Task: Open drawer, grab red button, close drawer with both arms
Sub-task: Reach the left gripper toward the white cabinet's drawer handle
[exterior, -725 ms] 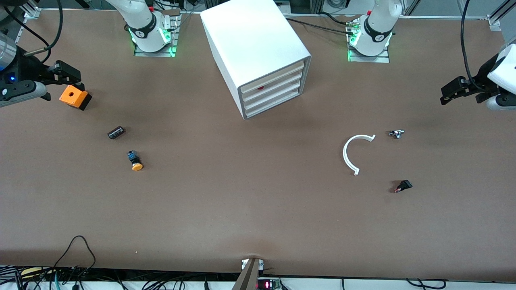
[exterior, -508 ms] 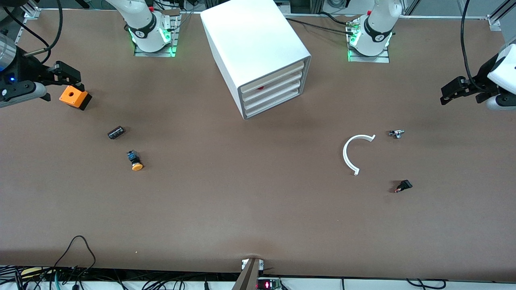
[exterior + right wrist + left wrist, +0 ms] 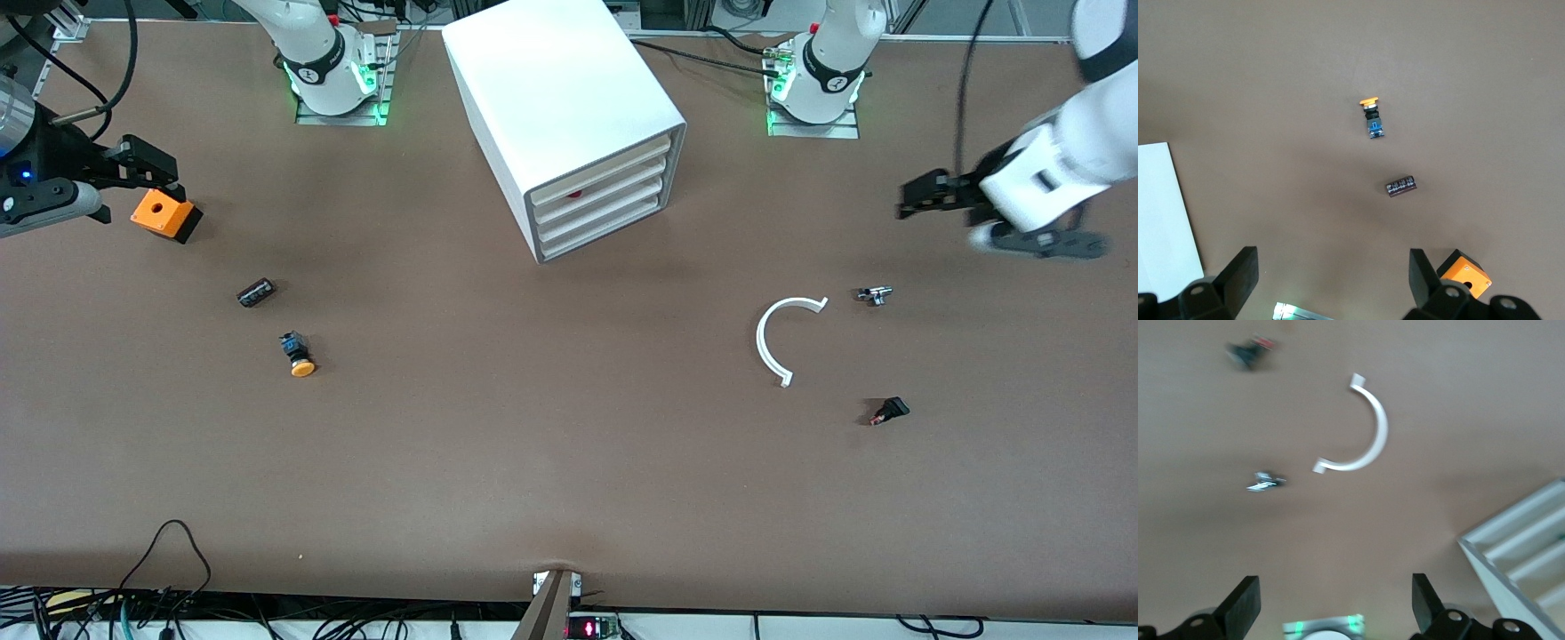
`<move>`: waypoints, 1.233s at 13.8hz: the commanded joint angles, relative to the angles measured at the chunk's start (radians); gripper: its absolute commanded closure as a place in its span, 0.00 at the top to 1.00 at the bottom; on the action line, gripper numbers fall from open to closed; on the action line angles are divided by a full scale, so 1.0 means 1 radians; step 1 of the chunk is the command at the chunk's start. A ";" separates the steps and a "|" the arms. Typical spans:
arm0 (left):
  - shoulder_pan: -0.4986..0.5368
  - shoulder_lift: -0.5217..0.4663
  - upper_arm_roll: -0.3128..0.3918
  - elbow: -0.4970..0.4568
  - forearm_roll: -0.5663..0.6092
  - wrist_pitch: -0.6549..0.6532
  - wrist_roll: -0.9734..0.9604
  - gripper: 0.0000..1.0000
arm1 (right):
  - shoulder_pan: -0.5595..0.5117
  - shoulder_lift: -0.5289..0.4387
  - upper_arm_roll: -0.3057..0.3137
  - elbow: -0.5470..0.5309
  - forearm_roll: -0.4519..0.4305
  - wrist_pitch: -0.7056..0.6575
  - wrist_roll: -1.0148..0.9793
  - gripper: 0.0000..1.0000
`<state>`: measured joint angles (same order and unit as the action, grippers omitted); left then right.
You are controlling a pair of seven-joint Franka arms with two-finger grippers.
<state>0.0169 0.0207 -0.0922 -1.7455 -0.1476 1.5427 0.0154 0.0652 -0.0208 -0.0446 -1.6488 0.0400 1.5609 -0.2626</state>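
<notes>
Brown table (image 3: 569, 444); shut drawer (image 3: 594, 190) hides all but button (image 3: 575, 193) red.

Button (image 3: 575, 193) mostly hidden inside closed drawer (image 3: 594, 189); left arm (image 3: 1049, 169) motion-blurred.

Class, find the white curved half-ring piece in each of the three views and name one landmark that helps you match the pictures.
Front view: white half-ring lies on the table toward the left arm's end, nearer the camera than the cabinet.
Left wrist view: half-ring in the upper middle.
Right wrist view: not in it.
Shared landmark: the small silver part beside the half-ring.
</notes>
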 commanded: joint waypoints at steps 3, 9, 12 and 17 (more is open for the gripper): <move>0.000 0.172 -0.050 0.014 -0.214 -0.039 0.131 1.00 | -0.011 0.010 0.005 0.024 0.018 -0.009 0.013 1.00; -0.003 0.462 -0.076 0.006 -0.522 -0.050 0.633 0.95 | -0.011 0.010 0.005 0.024 0.018 -0.009 0.013 1.00; -0.002 0.570 -0.132 -0.034 -0.674 -0.047 0.747 0.85 | -0.011 0.010 0.005 0.024 0.017 -0.007 0.013 1.00; -0.023 0.686 -0.228 -0.051 -0.802 -0.039 0.821 0.58 | -0.011 0.010 0.005 0.024 0.017 -0.007 0.013 1.00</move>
<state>0.0053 0.6931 -0.3002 -1.7968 -0.9074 1.5124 0.8081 0.0647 -0.0202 -0.0448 -1.6479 0.0401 1.5610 -0.2613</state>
